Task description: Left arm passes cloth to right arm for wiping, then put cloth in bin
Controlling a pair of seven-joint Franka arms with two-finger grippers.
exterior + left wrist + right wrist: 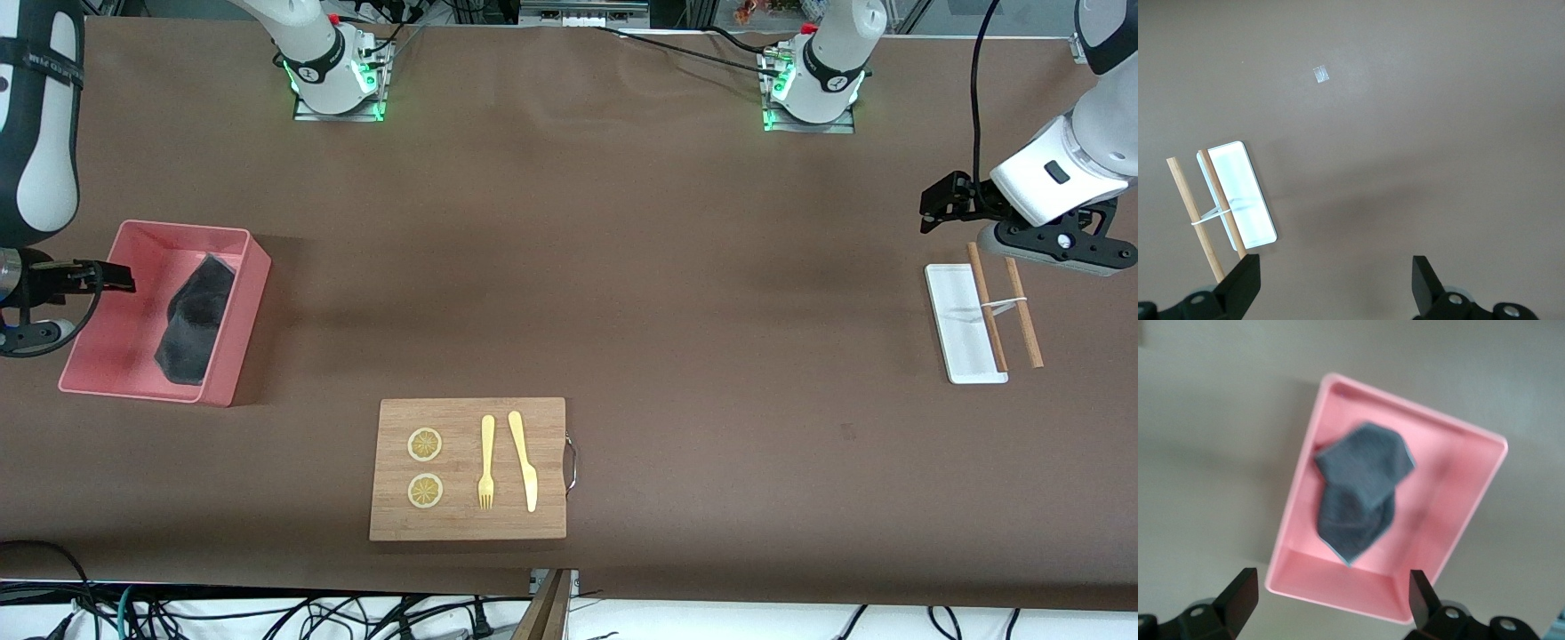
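Observation:
The dark grey cloth [196, 320] lies crumpled inside the pink bin [124, 342] at the right arm's end of the table. It also shows in the right wrist view [1361, 487], lying loose in the bin [1338, 590]. My right gripper [120, 277] is open and empty, up in the air over the bin's outer edge [1331, 597]. My left gripper [931, 209] is open and empty over bare table beside a small white tray; it also shows in the left wrist view [1335, 280].
The white tray [960, 320] [1238, 193] with two banded wooden sticks [1005, 307] [1218, 207] lies at the left arm's end. A wooden board [462, 524] with two lemon slices, a fork and a knife lies near the front edge.

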